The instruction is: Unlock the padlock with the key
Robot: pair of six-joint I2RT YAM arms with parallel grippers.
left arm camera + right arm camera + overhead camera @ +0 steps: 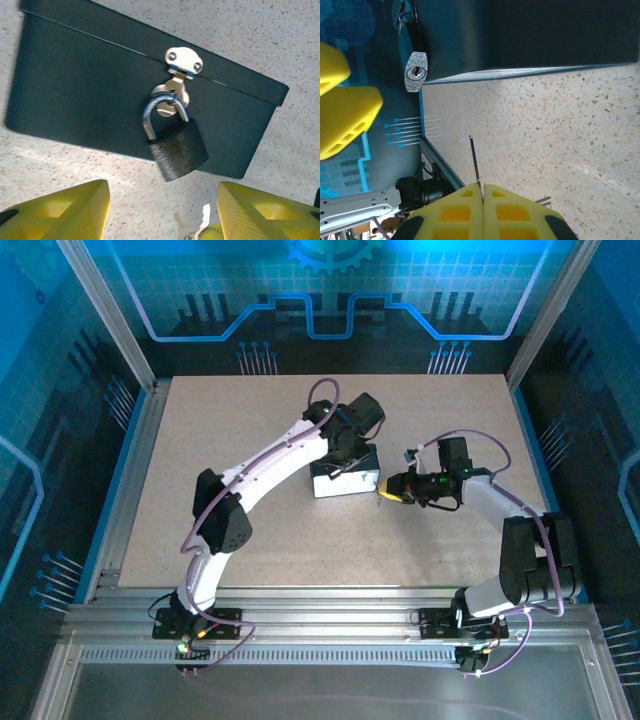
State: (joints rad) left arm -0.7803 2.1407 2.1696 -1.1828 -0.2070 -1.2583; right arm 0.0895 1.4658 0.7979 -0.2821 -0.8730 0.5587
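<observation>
On the speckled table (250, 530), near its middle, a dark box (90, 90) with a metal clasp (183, 61) on its front. Hanging from that clasp, a dark padlock (180, 147), shackle shut through the loop, body lying against the box front. Just short of the padlock, the left gripper (162, 192), yellow fingers (65, 210) spread wide with nothing between them, touching neither padlock nor box. Just right of the box, the right gripper (482, 187), fingers clenched tight on the key (475, 162). Of the key, a thin blade seen edge-on, sticking out from between the fingertips, pointing toward the box and still apart from the padlock. Head of the key hidden inside the grip. In the right wrist view, the padlock's underside with its keyhole (415, 73) facing the camera, up and to the left of the blade tip.
</observation>
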